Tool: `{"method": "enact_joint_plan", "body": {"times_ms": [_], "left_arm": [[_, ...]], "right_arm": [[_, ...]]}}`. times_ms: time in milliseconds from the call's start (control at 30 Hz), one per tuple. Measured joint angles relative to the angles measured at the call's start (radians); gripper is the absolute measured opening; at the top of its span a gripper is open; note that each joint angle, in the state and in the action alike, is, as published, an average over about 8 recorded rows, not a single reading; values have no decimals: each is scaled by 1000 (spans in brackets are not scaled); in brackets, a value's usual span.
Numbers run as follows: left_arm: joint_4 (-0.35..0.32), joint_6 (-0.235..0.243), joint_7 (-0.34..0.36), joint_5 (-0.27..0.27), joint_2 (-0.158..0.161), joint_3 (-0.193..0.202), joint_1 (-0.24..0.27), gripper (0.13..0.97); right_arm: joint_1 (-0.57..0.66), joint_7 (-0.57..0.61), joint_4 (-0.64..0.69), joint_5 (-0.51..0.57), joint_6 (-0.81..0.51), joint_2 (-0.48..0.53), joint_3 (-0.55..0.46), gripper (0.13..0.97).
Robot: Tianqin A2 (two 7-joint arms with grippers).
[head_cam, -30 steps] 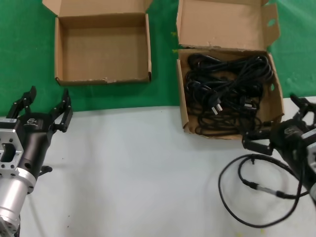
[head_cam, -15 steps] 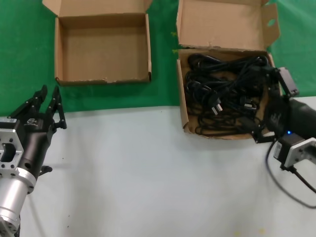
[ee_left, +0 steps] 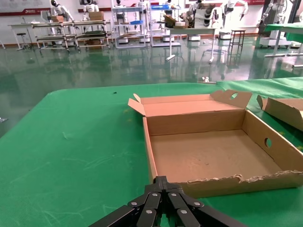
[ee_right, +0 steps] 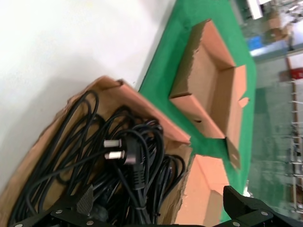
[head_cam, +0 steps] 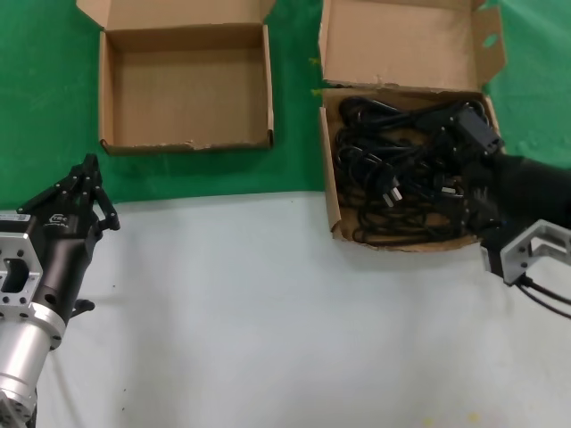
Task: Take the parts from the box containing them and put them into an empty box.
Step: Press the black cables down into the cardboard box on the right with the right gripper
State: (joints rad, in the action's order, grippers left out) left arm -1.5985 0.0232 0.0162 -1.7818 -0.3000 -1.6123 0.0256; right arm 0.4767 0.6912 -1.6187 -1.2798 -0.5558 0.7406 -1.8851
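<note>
My right gripper [head_cam: 471,169] sits over the right side of the full box [head_cam: 328,192], fingers spread wide, and the tangled black cords [head_cam: 401,178] fill that box nearly wall to wall, so there is little bare floor to slip a finger under. Its tall lid flap [head_cam: 397,40] lies folded back on the green cloth behind, not blocking a reach from the far side. The empty box [head_cam: 104,89] is open on top with a bare floor; its low ragged front edge faces my left gripper [head_cam: 87,169], whose fingers are pressed together at the table's [head_cam: 268,312] green-white border. A strip of green cloth [head_cam: 294,107] separates the two boxes.
</note>
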Motion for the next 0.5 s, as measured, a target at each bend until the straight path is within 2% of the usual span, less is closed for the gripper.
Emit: {"method": "enact_joint_plan", "body": {"times_ms": [200,500], "left_arm": [[0,0,0,0,0,0,0,194],[0,0,0,0,0,0,0,163]], "right_arm": [[82,-33,48,68,-39,-16,-44,966],[148,-32,101,96,-47,-42,-86,966]]}}
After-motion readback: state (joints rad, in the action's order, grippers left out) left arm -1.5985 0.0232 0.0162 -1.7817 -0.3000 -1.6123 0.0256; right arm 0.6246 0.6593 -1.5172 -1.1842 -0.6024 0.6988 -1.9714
